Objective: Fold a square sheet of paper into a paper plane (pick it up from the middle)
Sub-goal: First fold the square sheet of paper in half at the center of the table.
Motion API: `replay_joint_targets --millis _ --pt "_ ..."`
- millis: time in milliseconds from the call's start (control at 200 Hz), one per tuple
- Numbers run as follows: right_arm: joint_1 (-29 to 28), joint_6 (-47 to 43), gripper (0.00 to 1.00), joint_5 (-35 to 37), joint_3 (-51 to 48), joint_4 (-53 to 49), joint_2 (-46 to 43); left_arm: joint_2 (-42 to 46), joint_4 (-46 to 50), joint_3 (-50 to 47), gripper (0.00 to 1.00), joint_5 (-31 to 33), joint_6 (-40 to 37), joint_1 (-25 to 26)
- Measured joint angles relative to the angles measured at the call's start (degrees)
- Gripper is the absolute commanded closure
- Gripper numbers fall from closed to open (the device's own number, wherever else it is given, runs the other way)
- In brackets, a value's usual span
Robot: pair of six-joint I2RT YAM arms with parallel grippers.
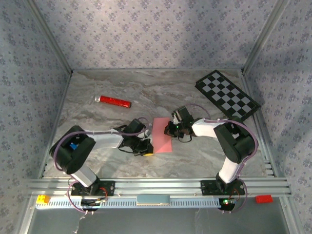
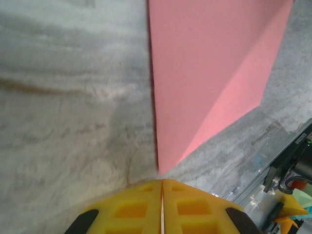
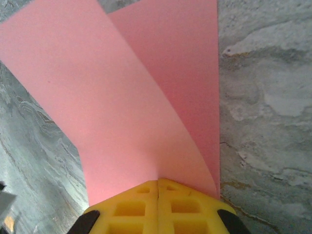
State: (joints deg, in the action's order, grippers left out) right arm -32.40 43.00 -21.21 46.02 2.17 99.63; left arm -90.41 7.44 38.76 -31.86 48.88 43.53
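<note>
Mid-table, left claw (image 2: 162, 182) is shut and empty while right claw (image 3: 158, 182) pinches the folded, curling pink sheet (image 1: 162, 134).

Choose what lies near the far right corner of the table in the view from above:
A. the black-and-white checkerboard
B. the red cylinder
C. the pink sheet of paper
A: the black-and-white checkerboard sits by the far right corner, while the red cylinder lies at the far left and the square sheet of paper is in the middle.
</note>
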Motion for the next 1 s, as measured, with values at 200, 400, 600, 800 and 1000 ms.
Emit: replay_joint_targets --millis 200,400,600,800,1000 --pt "0.0 -5.5 1.0 0.0 1.6 -3.0 0.0 10.1 3.6 2.3 0.9 3.6 0.0 -1.7" --pt "0.1 -11.2 1.0 -0.7 4.5 -7.5 1.2 5.8 2.1 8.5 0.9 3.6 0.0 -8.2" --pt "0.2 -12.9 1.0 -1.2 5.9 -9.5 1.9 -3.7 1.8 15.7 0.9 3.0 -1.9 -8.7" --pt "0.4 -13.1 1.0 -1.7 6.1 -9.9 2.2 -11.5 1.1 20.5 0.91 2.8 -3.1 -8.7" --pt "0.4 -13.0 1.0 -1.8 6.1 -9.9 2.3 -15.9 -0.4 21.0 0.91 2.8 -3.5 -9.0"
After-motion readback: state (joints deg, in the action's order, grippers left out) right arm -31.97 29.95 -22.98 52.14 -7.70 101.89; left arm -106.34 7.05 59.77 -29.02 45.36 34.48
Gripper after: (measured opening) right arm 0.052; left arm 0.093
